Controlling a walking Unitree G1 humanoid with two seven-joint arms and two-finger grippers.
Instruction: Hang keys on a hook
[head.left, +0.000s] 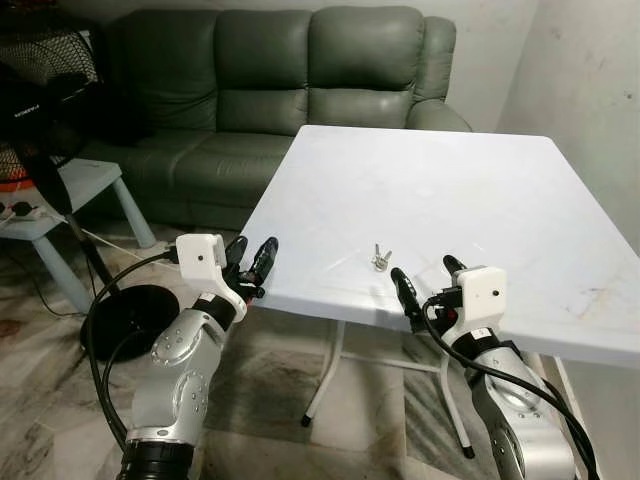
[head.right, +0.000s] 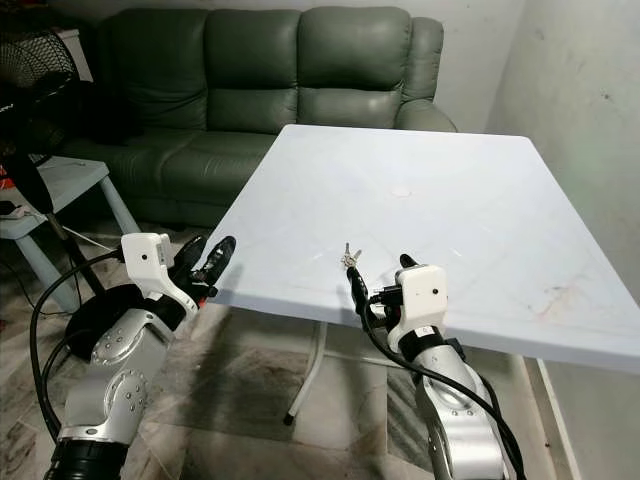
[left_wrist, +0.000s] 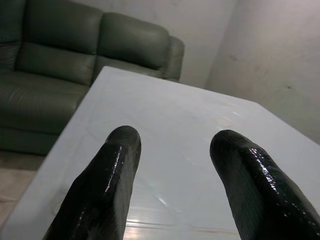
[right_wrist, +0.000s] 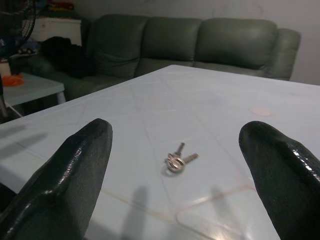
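At lower left of the head view, the left gripper (head.left: 254, 262) was held with fingers parted and empty at the table (head.left: 520, 200) edge, apparently on standby. Near lower centre, the keys (head.left: 380, 259) lay flat on the table. Just right, the right gripper (head.left: 427, 279) was spread wide, seemingly readied for grasping them.
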